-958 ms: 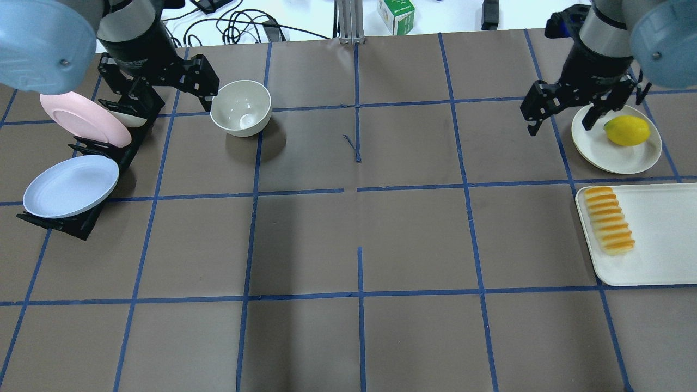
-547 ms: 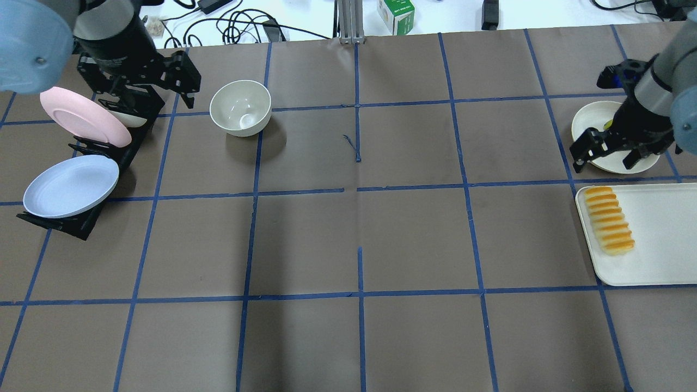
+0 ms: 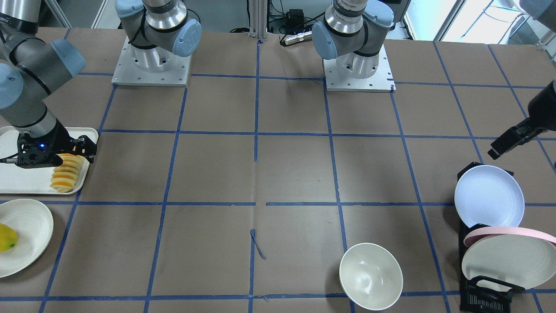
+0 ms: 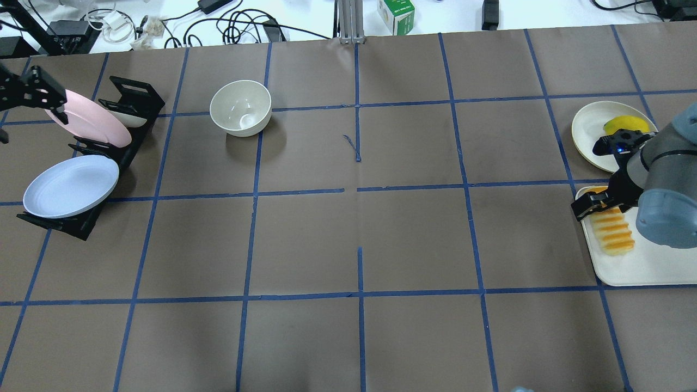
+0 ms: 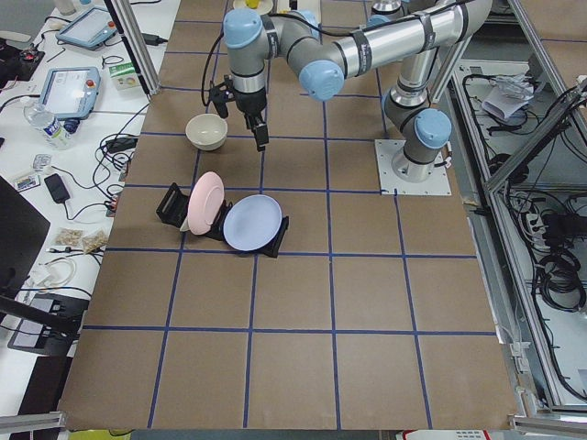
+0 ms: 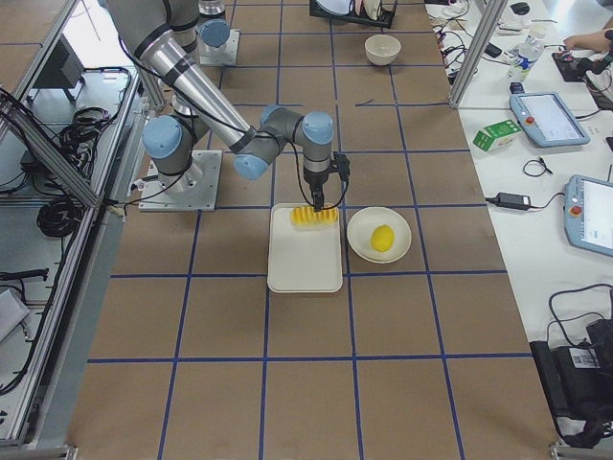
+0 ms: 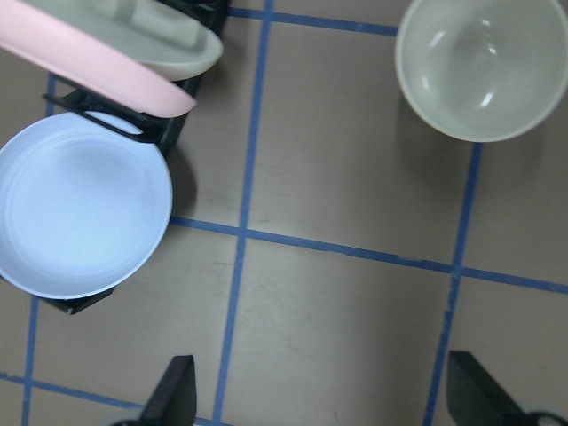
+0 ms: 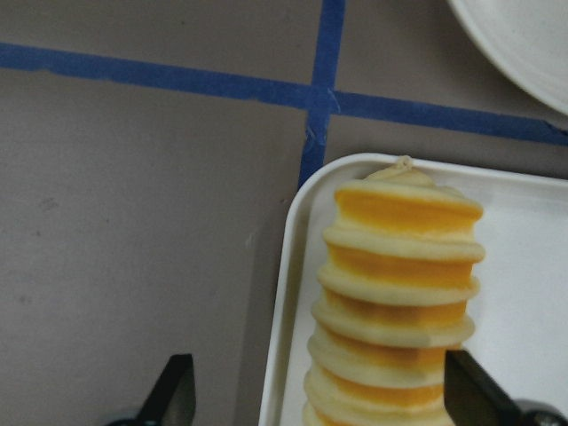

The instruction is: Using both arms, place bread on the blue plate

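Observation:
The bread [image 4: 615,235] lies along the left edge of a white tray [image 4: 653,267]; it also shows in the front view [image 3: 65,174] and fills the right wrist view [image 8: 399,293]. My right gripper [image 8: 324,404] is open, its fingers [image 8: 175,390] on either side of the loaf's far end, just above it. The blue plate [image 4: 71,185] leans in the front slot of a black rack [image 4: 81,226]; it shows in the left wrist view [image 7: 80,204] too. My left gripper [image 7: 319,404] is open and empty, high above the table between the rack and the bowl.
A pink plate [image 4: 87,117] and a cream one stand in the same rack. A deep white bowl [image 4: 240,107] sits right of the rack. A cream plate [image 4: 591,128] with a yellow fruit [image 4: 626,124] lies behind the tray.
My right gripper has moved from over the fruit plate to the tray, over the bread's end. My left gripper has moved left, away from the bowl, to the view's far left edge.

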`<state>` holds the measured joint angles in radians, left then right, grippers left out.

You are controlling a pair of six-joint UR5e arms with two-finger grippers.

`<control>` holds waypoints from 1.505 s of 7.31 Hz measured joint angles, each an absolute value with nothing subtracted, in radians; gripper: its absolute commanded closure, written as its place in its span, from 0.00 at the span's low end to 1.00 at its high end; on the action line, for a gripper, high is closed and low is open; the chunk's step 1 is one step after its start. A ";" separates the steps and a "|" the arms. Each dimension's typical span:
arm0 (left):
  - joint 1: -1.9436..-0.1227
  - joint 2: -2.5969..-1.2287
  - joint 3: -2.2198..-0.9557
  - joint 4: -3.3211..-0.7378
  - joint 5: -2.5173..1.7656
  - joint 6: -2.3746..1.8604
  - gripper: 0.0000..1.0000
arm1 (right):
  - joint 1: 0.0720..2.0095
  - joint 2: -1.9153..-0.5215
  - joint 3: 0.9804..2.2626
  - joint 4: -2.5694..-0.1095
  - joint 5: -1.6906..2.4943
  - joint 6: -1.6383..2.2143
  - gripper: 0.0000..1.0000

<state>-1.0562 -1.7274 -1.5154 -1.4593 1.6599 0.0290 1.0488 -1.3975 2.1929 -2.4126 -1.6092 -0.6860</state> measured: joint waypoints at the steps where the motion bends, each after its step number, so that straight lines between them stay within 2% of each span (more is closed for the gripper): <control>1: -1.004 -1.761 -1.531 -1.408 1.661 -0.002 0.00 | 1.047 -1.381 2.199 -2.447 -1.612 -0.724 0.00; 6: -0.844 -2.002 -1.564 -1.138 1.651 -0.026 0.06 | 1.043 -1.360 2.185 -2.469 -1.662 -0.771 0.00; 7: -0.825 -2.039 -1.565 -1.085 1.645 -0.003 0.07 | 1.036 -1.352 2.187 -2.468 -1.668 -0.772 0.03; 8: -0.809 -2.061 -1.570 -1.059 1.627 0.008 0.19 | 1.020 -1.343 2.186 -2.464 -1.671 -0.772 0.46; 9: -0.799 -2.074 -1.575 -1.050 1.604 0.013 0.35 | 1.005 -1.329 2.182 -2.459 -1.671 -0.772 0.74; 10: -0.795 -2.082 -1.580 -1.050 1.592 0.016 0.46 | 0.997 -1.318 2.177 -2.449 -1.670 -0.768 0.98; 11: -0.794 -2.085 -1.583 -1.059 1.585 0.018 0.70 | 0.994 -1.315 2.175 -2.428 -1.670 -0.758 1.00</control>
